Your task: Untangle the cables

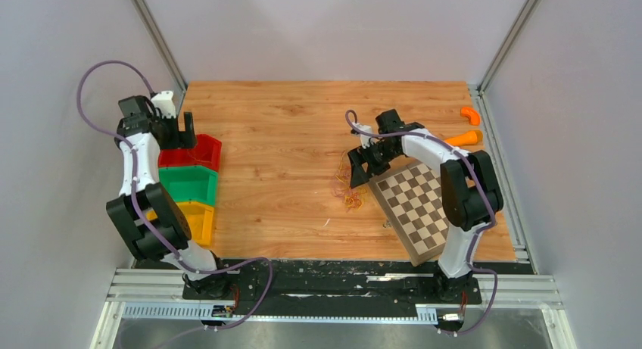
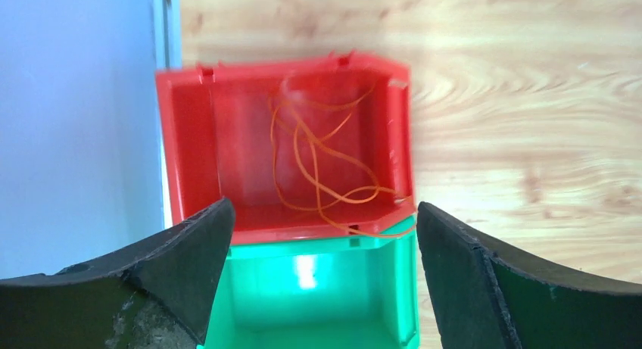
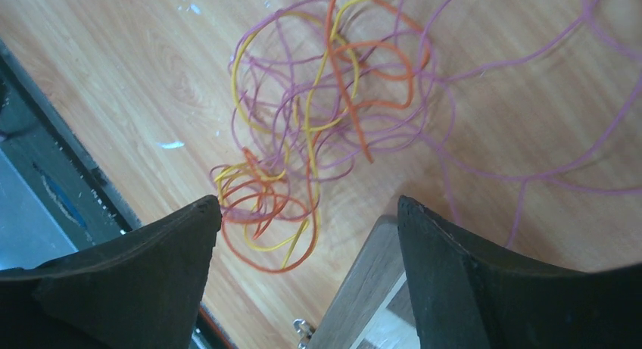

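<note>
A tangle of thin cables in orange, yellow and pale purple lies on the wooden table by the chessboard's left corner. In the right wrist view the cable tangle spreads out just beyond my right gripper, which hangs open above it with nothing between its fingers. My right gripper sits over the tangle in the top view. One orange cable lies loose inside the red bin, one loop draped over its near rim. My left gripper is open and empty above the bins, left of centre.
Red bin, green bin and yellow bin stand in a row at the left edge. A folded chessboard lies right of the tangle, its corner under my right gripper. Two orange pieces rest at the far right.
</note>
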You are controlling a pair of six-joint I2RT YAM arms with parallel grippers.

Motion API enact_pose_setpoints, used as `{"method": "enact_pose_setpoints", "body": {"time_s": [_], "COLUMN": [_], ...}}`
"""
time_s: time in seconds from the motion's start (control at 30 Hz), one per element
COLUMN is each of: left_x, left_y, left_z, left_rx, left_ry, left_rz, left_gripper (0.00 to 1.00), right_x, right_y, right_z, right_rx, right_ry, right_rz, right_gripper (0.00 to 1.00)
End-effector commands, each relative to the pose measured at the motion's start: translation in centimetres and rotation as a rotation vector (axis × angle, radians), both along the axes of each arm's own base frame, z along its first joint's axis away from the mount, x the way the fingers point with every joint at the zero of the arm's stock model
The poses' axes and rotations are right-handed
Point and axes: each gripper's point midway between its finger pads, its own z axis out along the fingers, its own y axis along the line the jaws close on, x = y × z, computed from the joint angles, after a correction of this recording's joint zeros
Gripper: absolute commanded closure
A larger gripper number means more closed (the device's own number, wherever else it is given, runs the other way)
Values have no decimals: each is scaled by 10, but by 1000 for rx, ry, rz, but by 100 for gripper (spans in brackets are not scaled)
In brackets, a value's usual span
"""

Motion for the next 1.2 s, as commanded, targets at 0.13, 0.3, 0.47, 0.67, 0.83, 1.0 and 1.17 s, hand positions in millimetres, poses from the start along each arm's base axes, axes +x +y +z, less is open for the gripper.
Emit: {"method": "enact_pose_setpoints", "body": {"time_s": [0.13,0.3,0.47,0.67,0.83,1.0,1.17], "left_x": [4,1,-11,-42,-72,-96,-94], "left_y": [-48,-86,-131,-191,-254,-307,-330], "left_z": [128,148,153,128,95,44,14], "left_rx": [-73,-139,-231,-400,-436,-518,-512], "left_ry": [-330,-418,-420,-339,-307,-201,-160], "left_rz": [-168,-324,-507,-693,-829,-895,-976], "left_gripper": [0,0,0,0,4,15,37], "right_x": [68,77,57,31,21,12,6], "right_y": [17,30,70,102,106,108,107], "right_z": [-14,-33,0,94,119,110,103], "right_rx": [-73,-113,66,311,378,405,408], "right_ry": [-145,-162,-162,-241,-216,-151,-130], "right_rz": [-44,-13,126,212,195,194,194], "right_gripper": [21,44,100,100,100,100,100]}}
